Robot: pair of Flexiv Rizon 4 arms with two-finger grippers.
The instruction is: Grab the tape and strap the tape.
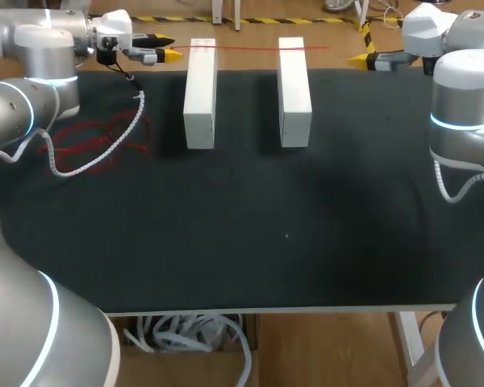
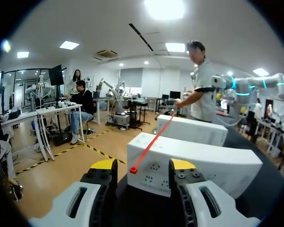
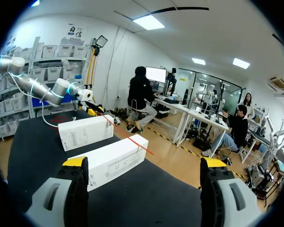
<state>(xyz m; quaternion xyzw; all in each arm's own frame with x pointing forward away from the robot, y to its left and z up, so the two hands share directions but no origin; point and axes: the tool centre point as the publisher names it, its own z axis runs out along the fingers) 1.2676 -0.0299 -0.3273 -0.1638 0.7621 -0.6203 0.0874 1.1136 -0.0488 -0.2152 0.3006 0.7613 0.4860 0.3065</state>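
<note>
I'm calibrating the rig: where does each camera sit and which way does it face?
Head view: above and behind, looking down on the black table; left arm and right arm at its sides.
Left wrist view: on the left wrist, facing across the white blocks; left gripper shows, open.
Right wrist view: on the right wrist, facing across them; right gripper shows, open.
Shared: blocks, red tape.

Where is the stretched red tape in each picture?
Head view: the red tape lies across the far ends of both white blocks.
Left wrist view: the tape starts on the near block's end and runs away over the second block.
Right wrist view: the tape slants past the ends of both blocks.
Shared landmark: the two white blocks side by side.
</note>
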